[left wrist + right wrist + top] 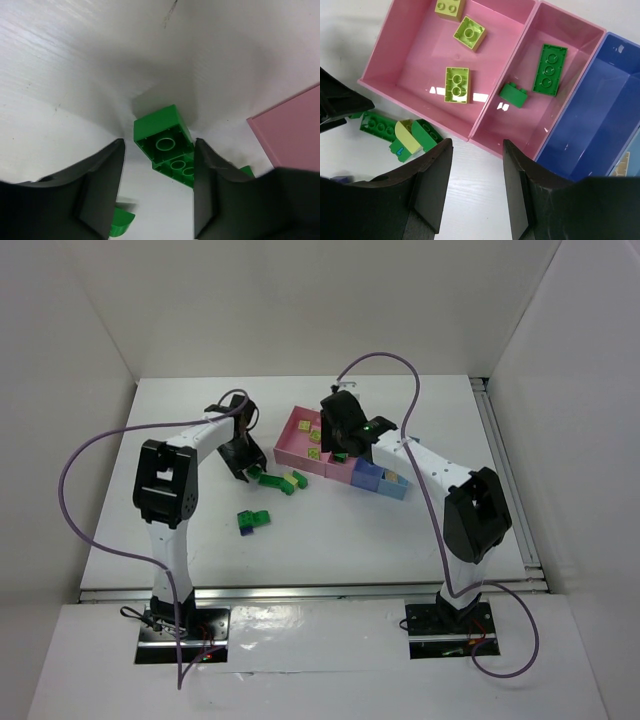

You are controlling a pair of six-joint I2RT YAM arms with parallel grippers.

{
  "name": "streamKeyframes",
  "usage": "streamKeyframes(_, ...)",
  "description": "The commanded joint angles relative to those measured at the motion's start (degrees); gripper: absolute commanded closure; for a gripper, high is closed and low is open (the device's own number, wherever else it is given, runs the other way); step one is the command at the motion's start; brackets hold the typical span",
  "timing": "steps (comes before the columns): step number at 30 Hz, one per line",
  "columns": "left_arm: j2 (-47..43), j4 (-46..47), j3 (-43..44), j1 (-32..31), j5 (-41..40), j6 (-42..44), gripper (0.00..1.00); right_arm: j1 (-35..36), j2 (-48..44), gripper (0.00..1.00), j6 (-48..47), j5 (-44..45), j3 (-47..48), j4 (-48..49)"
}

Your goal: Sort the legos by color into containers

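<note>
Left gripper noted open, fingers set either side of a green brick. Right gripper noted open, empty, positioned over the pink bins.

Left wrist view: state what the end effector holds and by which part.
Nothing gripped: the left end effector stands open, a green lego lying between its jaws.

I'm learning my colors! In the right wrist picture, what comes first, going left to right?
loose green bricks → wide pink bin holding lime bricks → narrower pink bin holding two green bricks → blue bin
</note>
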Motion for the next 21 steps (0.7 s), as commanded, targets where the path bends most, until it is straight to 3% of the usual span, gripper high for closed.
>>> streamKeyframes(1,0.8,-1.7,0.4,0.1,-0.8,-1.7,0.43,0.4,-0.4,0.48,0.1,-1.0,1.7,-0.4)
streamKeyframes(2,0.0,-1.7,0.4,0.1,-1.3,-1.7,0.53,0.4,-0.4,0.48,0.1,-1.0,2.3,-0.4)
streamKeyframes(6,-2.3,-1.7,-0.1,-0.5,-2.9,0.4,0.66,0.4,-0.4,0.48,-0.5,0.7,2.3,-0.9)
streamKeyframes(10,-4.7,-1.7,0.4,-0.5,-3.4,3.5,0.73,0.4,-1.6,0.48,0.0,1.3,0.4,-0.4)
streamKeyframes(12,-6.3,-0.2,0.4,-0.5,0.3,7.8,0.78,0.4,-2.1,0.48,0.0,1.3,-0.4,-0.4)
streamKeyframes(21,-7.1,-0.9,14.9,-8.6,5.0,13.6,0.79,-2.1,-7.7,0.44,1.8,7.8,-1.8,-3.9)
